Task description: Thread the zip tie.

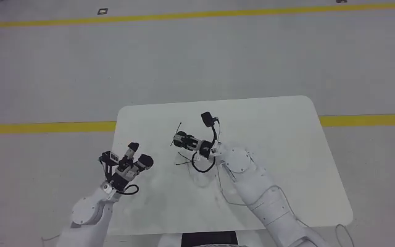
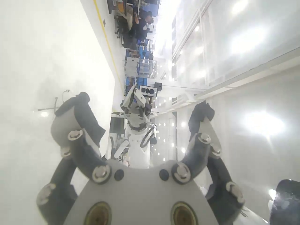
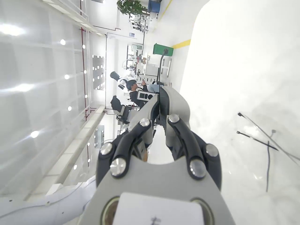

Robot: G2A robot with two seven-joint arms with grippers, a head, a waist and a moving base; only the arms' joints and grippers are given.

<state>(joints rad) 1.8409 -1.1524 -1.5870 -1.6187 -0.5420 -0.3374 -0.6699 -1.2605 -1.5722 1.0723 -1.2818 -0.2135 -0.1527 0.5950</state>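
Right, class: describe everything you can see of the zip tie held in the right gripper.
The zip tie is a thin black strap, plastic by its look. It is nearly straight and bends slightly near its thicker free end, seemingly the head. The right gripper is shut on the other end, so most of the strap sticks out past the fingertips. It appears raised above the white table, and nothing else touches it.

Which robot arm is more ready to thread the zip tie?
Right, most likely. The right fingers are shut on a zip tie; the left fingers are open, holding nothing.
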